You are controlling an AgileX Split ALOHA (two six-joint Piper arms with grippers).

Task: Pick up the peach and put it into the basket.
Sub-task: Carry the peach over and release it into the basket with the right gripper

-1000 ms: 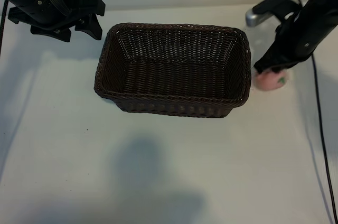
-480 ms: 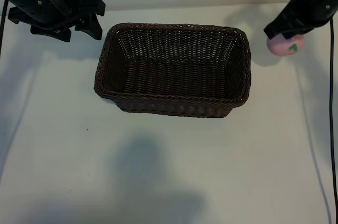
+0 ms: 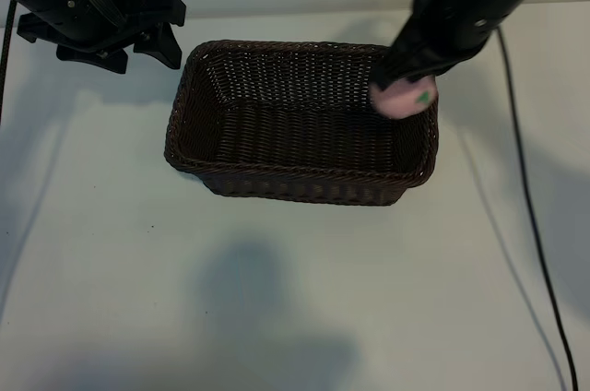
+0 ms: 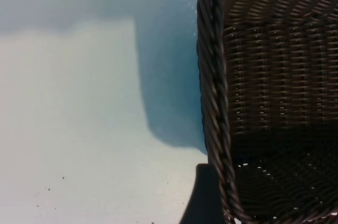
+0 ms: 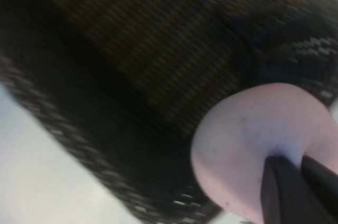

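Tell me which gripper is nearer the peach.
Right. The right gripper is shut on the peach, holding it over the basket's right end. The left gripper hangs open beyond the basket's far left corner, well away from the fruit.

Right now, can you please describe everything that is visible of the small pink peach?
The small round pale pink peach looks matte and smooth, with a tiny green leaf mark on its side. It hangs in the air, pinched from above by the right end effector, whose dark fingers press into its top. It sits over the right end of the dark brown woven wicker basket, above the inside near the rim. It does not seem to touch the basket.
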